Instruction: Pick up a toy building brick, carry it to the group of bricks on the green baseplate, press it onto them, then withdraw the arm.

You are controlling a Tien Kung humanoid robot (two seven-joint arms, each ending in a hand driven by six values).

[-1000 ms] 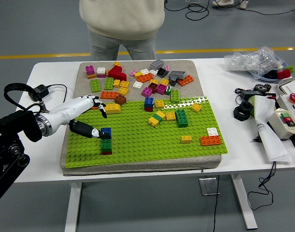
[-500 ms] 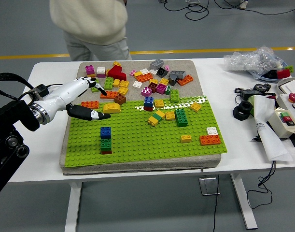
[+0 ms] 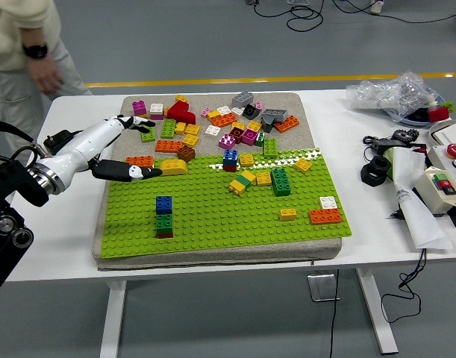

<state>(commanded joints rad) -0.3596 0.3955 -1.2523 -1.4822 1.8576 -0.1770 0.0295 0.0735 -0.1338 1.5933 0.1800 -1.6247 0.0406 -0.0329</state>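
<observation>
A small stack (image 3: 164, 216) stands on the left part of the green baseplate (image 3: 213, 224): a blue brick on a green one on a dark red one. My left hand (image 3: 144, 148), white with black fingertips, hovers up and left of the stack at the baseplate's far left corner, open and empty. Its thumb (image 3: 142, 172) points right beside a yellow curved brick (image 3: 174, 166). Other bricks sit on the plate, among them a blue and red pair (image 3: 230, 159), a dark green brick (image 3: 280, 181) and an orange one (image 3: 325, 216).
Several loose bricks (image 3: 213, 119) lie on the grey mat behind the baseplate. A person stands at the far left corner, one hand (image 3: 45, 73) hanging above the table. A control box (image 3: 445, 179), cables and a plastic bag (image 3: 392, 93) fill the table's right side.
My left hand has let go of the blue brick on the stack and drawn back up and left. The person has walked from the table's far middle to the far left.
</observation>
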